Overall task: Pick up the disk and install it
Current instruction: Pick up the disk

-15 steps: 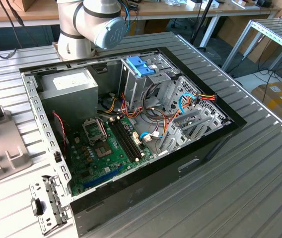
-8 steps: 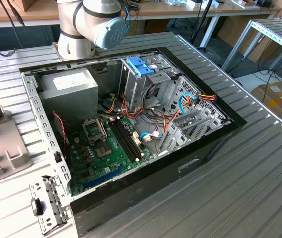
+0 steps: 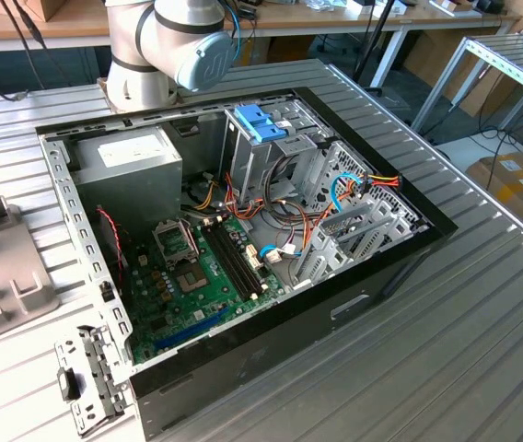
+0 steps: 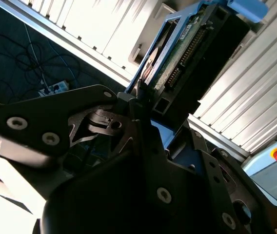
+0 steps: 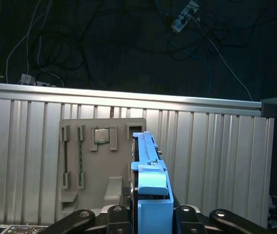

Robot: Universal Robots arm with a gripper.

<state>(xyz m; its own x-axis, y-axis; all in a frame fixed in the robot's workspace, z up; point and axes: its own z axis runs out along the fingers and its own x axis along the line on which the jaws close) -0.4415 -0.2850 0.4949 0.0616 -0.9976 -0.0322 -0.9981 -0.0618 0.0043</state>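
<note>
The ribbed grey metal desk (image 3: 482, 350) carries an open black computer case (image 3: 243, 345) (green motherboard (image 3: 197, 276) exposed). In the first wrist view a beige plastic tray (image 5: 97, 170) lies on the desk. In front of it the black pincer (image 5: 153, 214) clamps the grey, light-blue-railed disk (image 5: 152, 190) edge-on.

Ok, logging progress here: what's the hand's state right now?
The hand is closed on the disk, gripping it at its light-blue rail.
</note>
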